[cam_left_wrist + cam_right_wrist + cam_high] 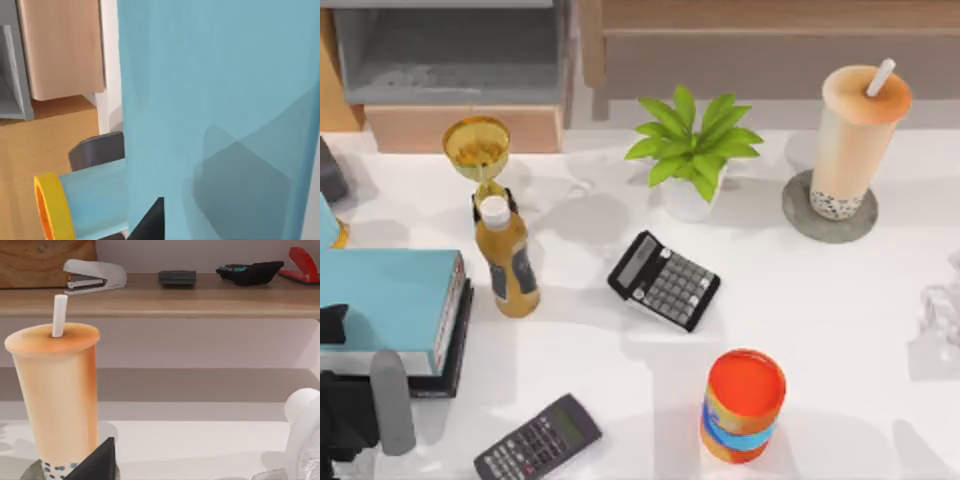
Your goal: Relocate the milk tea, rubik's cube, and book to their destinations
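The milk tea (852, 140) stands upright on a round grey coaster (802, 215) at the back right, its white straw up; it appears again as the cup (55, 395) in the right wrist view. A dark part of my right gripper (95, 466) pokes in close to the cup's base. The light-blue book (385, 300) lies at the left edge over a thin black book (455, 350). My left gripper (365, 385) is at its front edge, and the blue cover (215, 110) sits right against that wrist camera, one dark fingertip (150, 220) on it. The rubik's cube is out of view.
An amber bottle (507, 260) and a yellow goblet (477, 148) stand beside the book. Two calculators (663, 280) (537, 440), a potted plant (692, 150) and an orange-and-blue can (743, 405) occupy the middle. A pale object (940, 320) sits at the right edge. Shelves (770, 50) line the back.
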`<move>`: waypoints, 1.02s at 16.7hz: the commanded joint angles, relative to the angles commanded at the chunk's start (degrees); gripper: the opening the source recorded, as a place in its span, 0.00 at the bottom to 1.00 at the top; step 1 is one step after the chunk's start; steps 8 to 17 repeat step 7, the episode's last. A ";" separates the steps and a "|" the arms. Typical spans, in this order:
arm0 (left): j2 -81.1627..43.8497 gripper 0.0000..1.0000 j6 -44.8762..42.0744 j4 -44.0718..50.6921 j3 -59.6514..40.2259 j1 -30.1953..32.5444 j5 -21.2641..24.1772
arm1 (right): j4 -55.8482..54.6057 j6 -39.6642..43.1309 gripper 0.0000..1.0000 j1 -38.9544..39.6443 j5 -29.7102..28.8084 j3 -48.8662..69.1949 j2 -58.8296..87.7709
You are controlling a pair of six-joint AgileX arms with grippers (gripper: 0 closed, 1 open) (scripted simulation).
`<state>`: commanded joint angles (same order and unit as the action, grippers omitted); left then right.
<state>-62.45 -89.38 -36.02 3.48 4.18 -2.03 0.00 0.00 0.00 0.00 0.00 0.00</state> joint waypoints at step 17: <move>0.00 1.00 0.00 0.00 0.00 0.00 0.00 | 0.00 0.00 1.00 0.00 0.00 0.00 0.00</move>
